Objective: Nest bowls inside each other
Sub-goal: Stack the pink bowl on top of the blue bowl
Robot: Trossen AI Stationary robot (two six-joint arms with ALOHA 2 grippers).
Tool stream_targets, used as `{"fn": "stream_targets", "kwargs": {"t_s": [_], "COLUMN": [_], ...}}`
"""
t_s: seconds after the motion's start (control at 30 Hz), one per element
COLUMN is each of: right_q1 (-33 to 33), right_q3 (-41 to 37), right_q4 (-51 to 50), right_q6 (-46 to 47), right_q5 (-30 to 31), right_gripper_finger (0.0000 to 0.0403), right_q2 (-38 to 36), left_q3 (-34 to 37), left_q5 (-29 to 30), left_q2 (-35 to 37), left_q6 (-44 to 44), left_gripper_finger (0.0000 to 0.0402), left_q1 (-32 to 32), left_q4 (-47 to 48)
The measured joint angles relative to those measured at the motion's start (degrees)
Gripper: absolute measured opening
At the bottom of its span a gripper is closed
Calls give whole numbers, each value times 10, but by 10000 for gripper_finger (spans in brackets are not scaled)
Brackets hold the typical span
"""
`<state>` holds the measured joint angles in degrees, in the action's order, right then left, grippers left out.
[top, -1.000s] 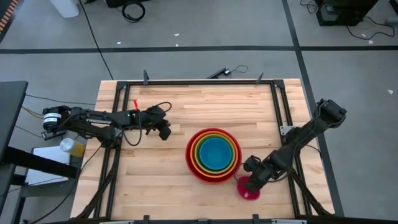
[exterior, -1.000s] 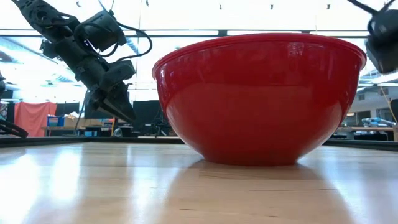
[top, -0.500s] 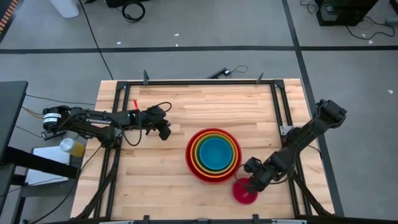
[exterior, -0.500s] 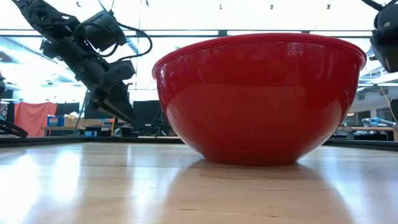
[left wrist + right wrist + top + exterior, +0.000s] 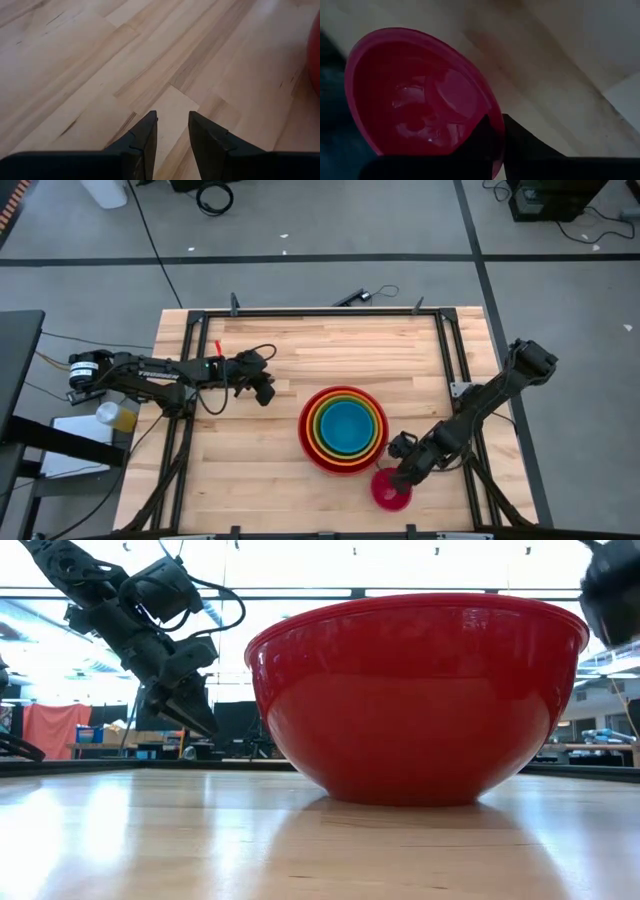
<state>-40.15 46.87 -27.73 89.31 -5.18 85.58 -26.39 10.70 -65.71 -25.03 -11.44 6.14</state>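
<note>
Right gripper (image 5: pixel 403 479) pinched on pink bowl (image 5: pixel 390 491) rim, at 5 o'clock of nested stack: red (image 5: pixel 309 444), orange (image 5: pixel 316 414), green (image 5: pixel 324 441), blue (image 5: pixel 347 426). Left gripper (image 5: pixel 266 394) open, hovering at stack's 10 o'clock.

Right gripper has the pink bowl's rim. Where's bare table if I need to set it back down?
Bare wood lies across the far side of the table, beyond the nested bowls, and along the near-left edge below the idle left gripper. It is crowded near-right, where the right gripper pinches the pink bowl beside the stack.
</note>
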Motion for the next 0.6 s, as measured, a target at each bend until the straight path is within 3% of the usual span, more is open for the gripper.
{"fn": "stream_targets", "kwargs": {"t_s": [0.17, 0.33, 0.47, 0.6], "right_q1": [12, 39, 148, 263], "right_q3": [40, 84, 85, 87], "right_q4": [-81, -176, -195, -85], "right_q6": [-19, -60, -83, -196], "right_q5": [53, 171, 235, 188], "right_gripper_finger": [22, 22, 22, 22], "right_q2": [-73, -136, -125, -65], "left_q3": [0, 0, 0, 0], "left_q5": [0, 0, 1, 3], "left_q2": [0, 0, 0, 0], "left_q6": [-11, -11, -12, -21], "left_gripper_finger": [117, 117, 117, 117], "left_q1": [0, 0, 0, 0], "left_q4": [0, -8, -28, -35]}}
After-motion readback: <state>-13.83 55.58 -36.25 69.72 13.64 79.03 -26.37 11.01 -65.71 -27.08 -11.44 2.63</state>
